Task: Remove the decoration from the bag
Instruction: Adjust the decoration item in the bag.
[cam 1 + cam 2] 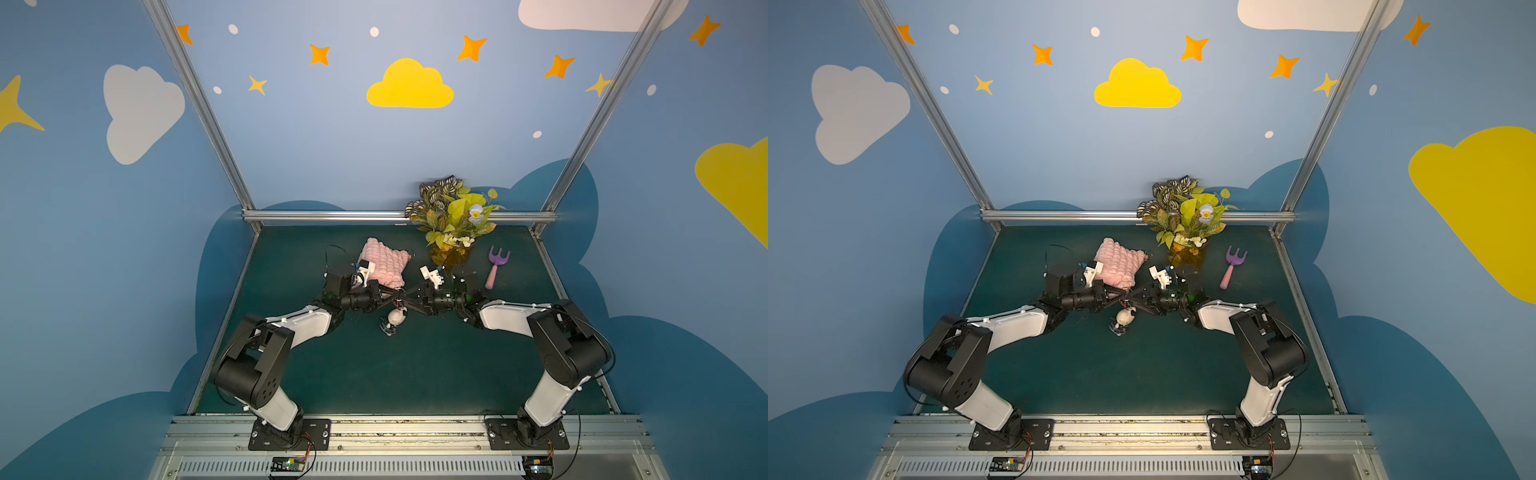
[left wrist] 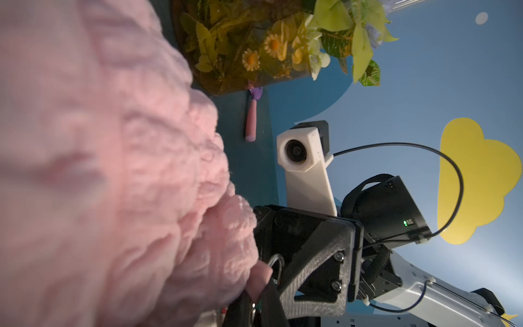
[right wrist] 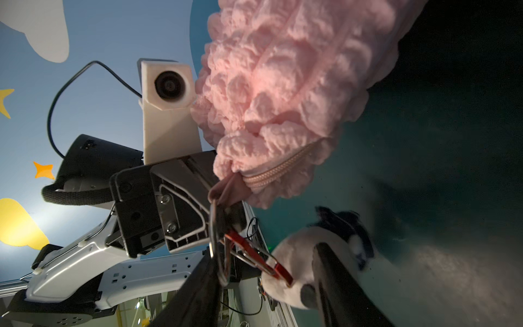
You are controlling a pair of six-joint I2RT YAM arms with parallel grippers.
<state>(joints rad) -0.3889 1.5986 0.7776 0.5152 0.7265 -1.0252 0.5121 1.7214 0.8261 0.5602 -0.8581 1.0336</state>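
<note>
Blue walls (image 1: 311, 137) painted with clouds and stars surround a dark green desk (image 1: 374, 374). At the middle of both top views the pink bag (image 1: 384, 266) lies left of a potted plant (image 1: 451, 216), with a purple garden fork (image 1: 494, 266) farther right. The left fingers (image 1: 386, 294) are closed on the bag's lower corner tab, beside its metal ring (image 3: 215, 240). The right fingers (image 3: 334, 283) stand apart on either side of the red clasp (image 3: 254, 252), which touches that ring. The decoration (image 1: 395, 318) sits just below where both arms meet, near the bag's lower corner.
</note>
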